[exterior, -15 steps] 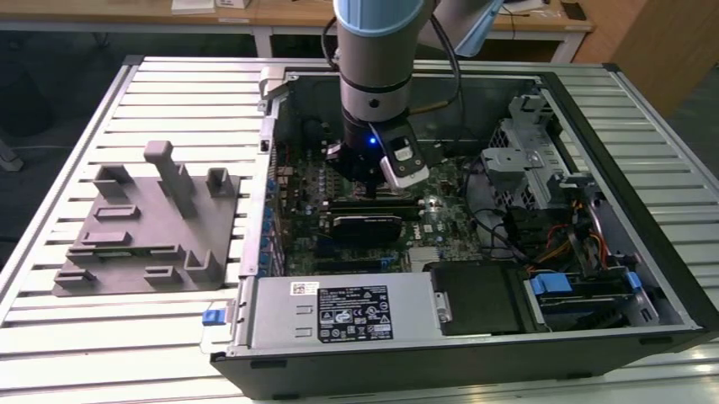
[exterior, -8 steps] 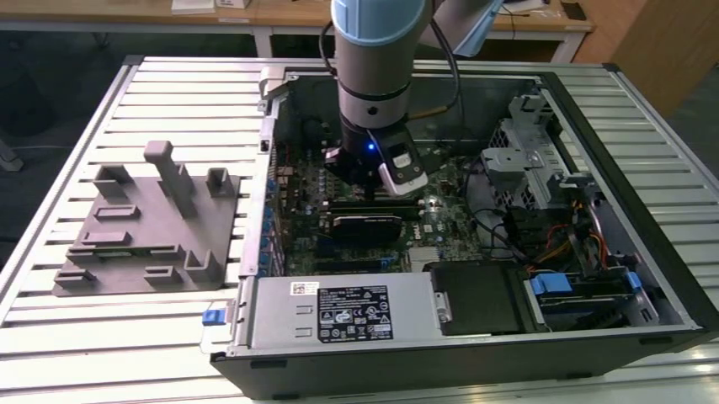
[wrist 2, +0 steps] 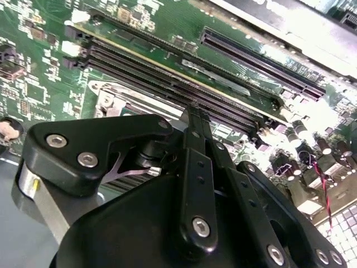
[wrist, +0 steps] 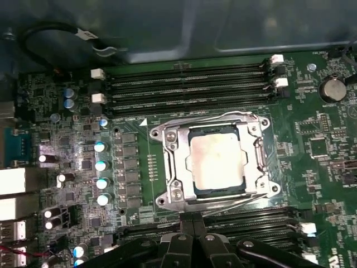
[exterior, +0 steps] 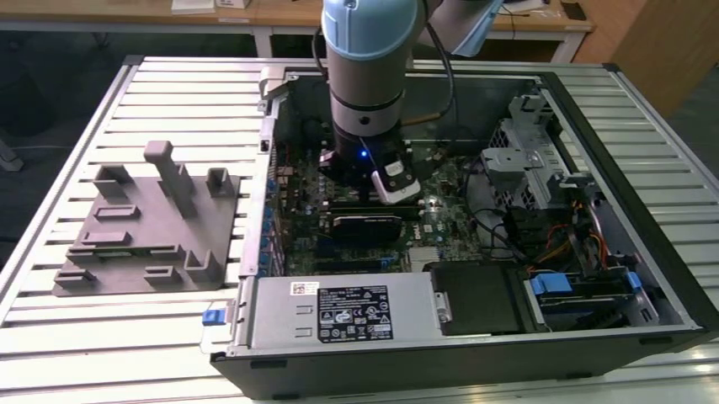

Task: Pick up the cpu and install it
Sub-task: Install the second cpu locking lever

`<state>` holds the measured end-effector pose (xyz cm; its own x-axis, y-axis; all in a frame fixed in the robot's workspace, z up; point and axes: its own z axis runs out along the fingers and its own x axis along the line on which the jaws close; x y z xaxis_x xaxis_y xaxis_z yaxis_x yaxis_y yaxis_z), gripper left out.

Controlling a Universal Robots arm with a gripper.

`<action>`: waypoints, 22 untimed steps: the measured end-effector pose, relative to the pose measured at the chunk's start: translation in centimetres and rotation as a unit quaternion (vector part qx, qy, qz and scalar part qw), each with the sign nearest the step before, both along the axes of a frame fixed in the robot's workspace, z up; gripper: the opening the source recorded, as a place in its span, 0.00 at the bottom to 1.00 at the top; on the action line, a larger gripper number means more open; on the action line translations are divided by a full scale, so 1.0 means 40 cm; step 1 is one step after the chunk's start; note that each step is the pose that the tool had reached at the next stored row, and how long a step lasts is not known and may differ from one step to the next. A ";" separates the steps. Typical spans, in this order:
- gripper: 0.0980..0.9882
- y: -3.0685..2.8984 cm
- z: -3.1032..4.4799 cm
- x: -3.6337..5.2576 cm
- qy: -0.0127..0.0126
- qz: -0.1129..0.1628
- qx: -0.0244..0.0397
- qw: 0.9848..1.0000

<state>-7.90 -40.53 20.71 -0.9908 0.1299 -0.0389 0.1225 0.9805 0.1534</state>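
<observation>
Cpu (wrist: 217, 163), pale metal top up, lies inside the socket frame (wrist: 167, 162) on the motherboard (wrist: 312, 145), between the rows of memory slots (wrist: 184, 84); whether it sits fully flat I cannot tell. The gripper (wrist: 192, 237) hangs just beside the socket's edge, its black fingers (wrist 2: 195, 167) drawn together and holding nothing. Judged from this, the risk is a chip seated slightly askew: any push from the closed fingertips could then bend socket pins or scrape the nearby slots.
</observation>
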 end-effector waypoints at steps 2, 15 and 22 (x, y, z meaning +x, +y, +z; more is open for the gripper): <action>0.01 -0.002 -0.003 -0.001 0.000 0.000 0.002 1.000; 0.01 -0.031 -0.013 -0.019 0.000 0.002 0.046 0.999; 0.01 -0.032 -0.022 -0.025 0.000 0.002 0.055 0.998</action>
<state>-8.88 -41.81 19.84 -0.9913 0.1294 -0.0246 0.1187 0.9582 0.2603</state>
